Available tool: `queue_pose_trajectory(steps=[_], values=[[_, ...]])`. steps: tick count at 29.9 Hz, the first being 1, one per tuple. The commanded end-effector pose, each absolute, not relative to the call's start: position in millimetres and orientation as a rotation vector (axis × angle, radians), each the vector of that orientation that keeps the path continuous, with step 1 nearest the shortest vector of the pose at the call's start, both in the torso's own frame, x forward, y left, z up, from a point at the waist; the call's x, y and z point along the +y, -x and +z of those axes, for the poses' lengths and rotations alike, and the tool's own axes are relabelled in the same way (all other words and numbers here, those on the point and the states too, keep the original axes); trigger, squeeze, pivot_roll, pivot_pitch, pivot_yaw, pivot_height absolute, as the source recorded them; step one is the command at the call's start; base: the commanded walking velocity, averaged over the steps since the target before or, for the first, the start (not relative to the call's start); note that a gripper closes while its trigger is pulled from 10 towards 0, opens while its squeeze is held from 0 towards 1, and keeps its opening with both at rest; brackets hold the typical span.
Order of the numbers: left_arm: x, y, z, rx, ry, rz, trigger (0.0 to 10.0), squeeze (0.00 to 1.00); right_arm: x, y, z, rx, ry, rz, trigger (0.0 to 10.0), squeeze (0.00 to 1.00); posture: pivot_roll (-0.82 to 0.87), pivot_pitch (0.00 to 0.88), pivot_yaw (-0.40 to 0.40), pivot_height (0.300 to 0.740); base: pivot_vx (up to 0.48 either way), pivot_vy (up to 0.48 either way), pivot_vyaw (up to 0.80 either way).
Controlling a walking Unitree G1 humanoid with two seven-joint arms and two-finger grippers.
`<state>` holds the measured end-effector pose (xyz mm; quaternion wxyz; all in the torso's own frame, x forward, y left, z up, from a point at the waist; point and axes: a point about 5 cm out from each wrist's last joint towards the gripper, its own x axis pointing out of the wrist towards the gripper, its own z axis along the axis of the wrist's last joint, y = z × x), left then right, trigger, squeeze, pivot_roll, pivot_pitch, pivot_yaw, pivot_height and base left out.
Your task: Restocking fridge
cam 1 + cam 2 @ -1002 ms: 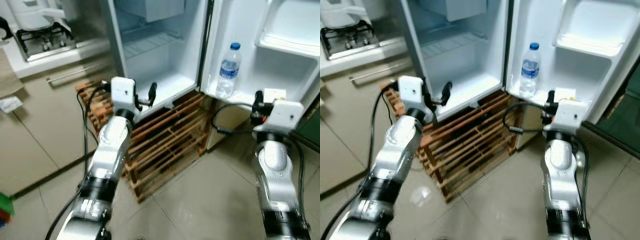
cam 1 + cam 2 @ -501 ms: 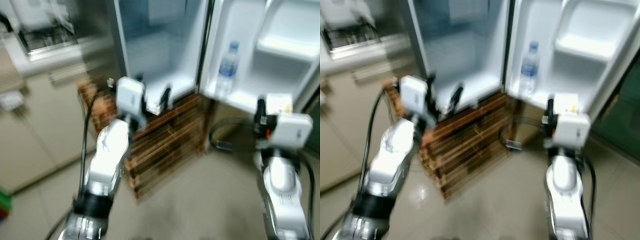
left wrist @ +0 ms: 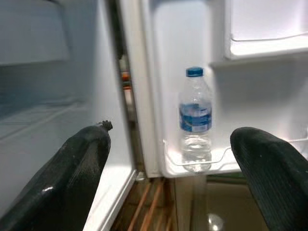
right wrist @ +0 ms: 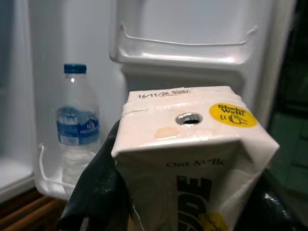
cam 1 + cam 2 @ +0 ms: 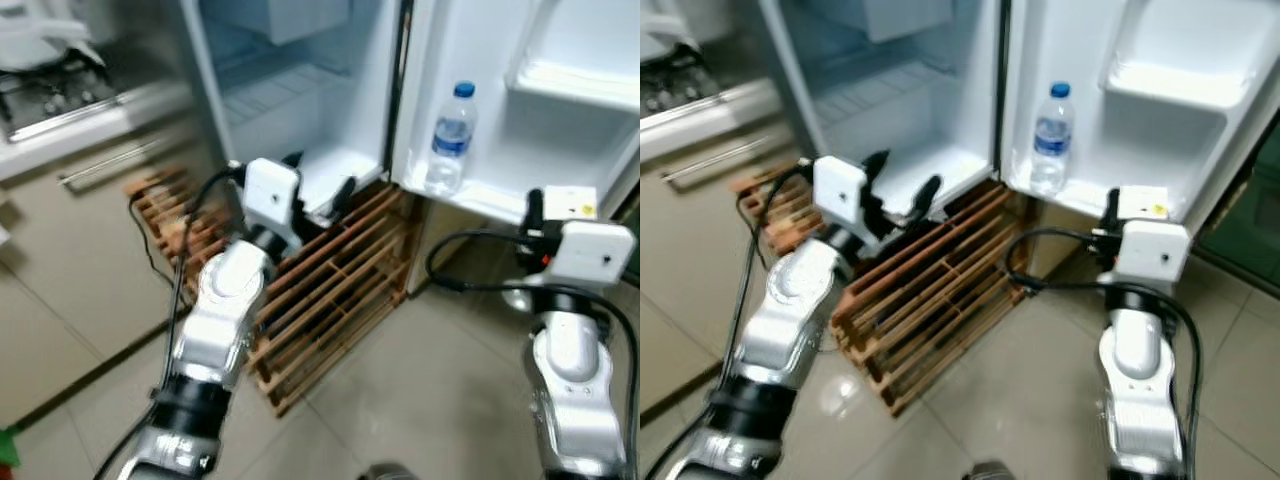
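The open fridge (image 5: pixel 300 110) has its door swung out to the right. A clear water bottle (image 5: pixel 447 140) with a blue cap stands upright on the lower door shelf (image 5: pixel 480 197). My right gripper (image 4: pixel 187 202) is shut on a white oat milk carton (image 4: pixel 192 144), held upright in front of that shelf, to the right of the bottle (image 4: pixel 77 130) and apart from it. The carton's top (image 5: pixel 570 202) shows above the right wrist. My left gripper (image 5: pixel 320 185) hangs open and empty by the fridge's bottom front edge, facing the door shelf and the bottle (image 3: pixel 195 120).
A wooden pallet (image 5: pixel 330 290) lies under and before the fridge. A black cable (image 5: pixel 470 270) loops in the air from my right arm, near the door. A gas stove (image 5: pixel 50 95) sits on a counter at the left, above a cabinet handle (image 5: pixel 110 165). An upper door shelf (image 5: pixel 570 85) sits above.
The whole view has shifted and sharpened after blur, so the camera moved. Both arms sit a little further right in the picture. The right gripper still holds the carton.
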<state>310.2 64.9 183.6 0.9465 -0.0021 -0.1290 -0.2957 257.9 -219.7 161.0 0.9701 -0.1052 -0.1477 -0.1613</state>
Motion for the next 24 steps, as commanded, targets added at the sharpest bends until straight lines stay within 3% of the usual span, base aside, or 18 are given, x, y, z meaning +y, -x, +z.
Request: queue_pose_trajectory(steps=[1, 5, 9, 24], values=[[75, -314, 185, -0.258, -0.01, -0.585, 10.0, 0.0, -210, -262, 167, -0.328, 0.202, -0.294, 10.0, 0.31, -0.18, 0.019, 0.068, 0.74, 0.48, 0.0, 0.0], [72, -314, 187, -0.264, -0.003, -0.599, 10.0, 0.0, -210, -263, 167, -0.327, 0.204, -0.294, 10.0, 0.31, -0.17, 0.023, 0.068, 0.74, 0.48, 0.0, 0.0], [72, -321, 183, -0.226, 0.037, -0.562, 10.0, 0.0, -211, -266, 167, -0.323, 0.205, -0.29, 10.0, 0.31, -0.18, 0.027, 0.069, 0.74, 0.0, 0.0, 0.0], [75, -332, 173, -0.161, 0.093, -0.474, 10.0, 0.0, -212, -274, 171, -0.33, 0.22, -0.261, 10.0, 0.31, -0.18, 0.03, 0.069, 0.74, 0.203, -0.402, 0.0]])
